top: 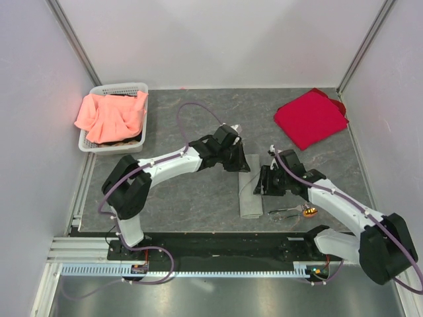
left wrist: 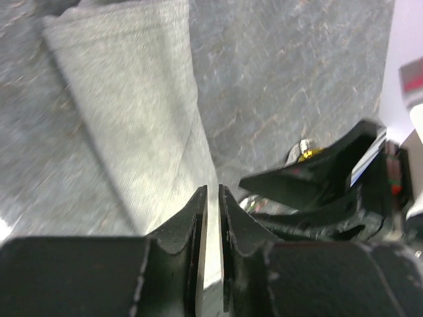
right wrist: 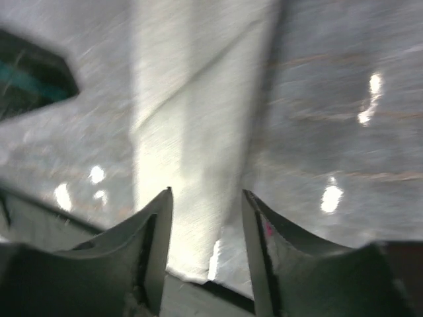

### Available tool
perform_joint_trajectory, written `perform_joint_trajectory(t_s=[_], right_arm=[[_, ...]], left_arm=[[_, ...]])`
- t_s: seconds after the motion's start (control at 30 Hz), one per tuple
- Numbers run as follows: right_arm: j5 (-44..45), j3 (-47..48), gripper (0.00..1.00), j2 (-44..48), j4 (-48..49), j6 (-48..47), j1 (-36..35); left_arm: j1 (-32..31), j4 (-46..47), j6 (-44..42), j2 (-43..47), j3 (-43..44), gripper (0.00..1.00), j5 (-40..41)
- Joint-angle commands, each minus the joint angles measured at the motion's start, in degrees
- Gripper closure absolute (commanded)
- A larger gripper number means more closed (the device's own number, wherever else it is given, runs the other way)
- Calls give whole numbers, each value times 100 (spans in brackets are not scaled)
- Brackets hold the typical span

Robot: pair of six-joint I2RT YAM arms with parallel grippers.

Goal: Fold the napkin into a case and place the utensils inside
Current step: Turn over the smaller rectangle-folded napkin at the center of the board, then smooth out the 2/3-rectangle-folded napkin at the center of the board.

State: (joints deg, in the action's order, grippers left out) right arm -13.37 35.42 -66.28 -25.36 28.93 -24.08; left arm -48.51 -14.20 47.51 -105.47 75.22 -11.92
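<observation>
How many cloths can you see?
3. The grey-green napkin lies folded in the middle between the arms, the red cloth sits at the far right, and the orange cloth is in the white basket far left. More may hide under it.

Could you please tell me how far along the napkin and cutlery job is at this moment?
Done: the napkin lies folded into a narrow strip on the table. In hand: the left gripper is shut and empty above the strip, and the right gripper is open, straddling the cloth. Left: the cutlery lies on the table beside the strip, not yet inside it.
</observation>
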Motion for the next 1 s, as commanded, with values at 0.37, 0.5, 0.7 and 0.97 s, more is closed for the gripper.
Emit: perform_joint_trajectory(t_s=[0.37,0.5,0.7,0.97], right_arm=[[1458,-589,65,-648,418,816,-677],[1609,-335,63,-807,585,318,-677],[1180,606,58,-1589,716,-589,-967],[502,1353,58,-2214,963,-1538,-1994]], left_arm=[[96,488,-84,176,-482,84,-671],[105,541,-84,123,-500,84,-777],[272,629,416,1044,-1157,84,143],[860,436,392,3602,-2837,79,1350]])
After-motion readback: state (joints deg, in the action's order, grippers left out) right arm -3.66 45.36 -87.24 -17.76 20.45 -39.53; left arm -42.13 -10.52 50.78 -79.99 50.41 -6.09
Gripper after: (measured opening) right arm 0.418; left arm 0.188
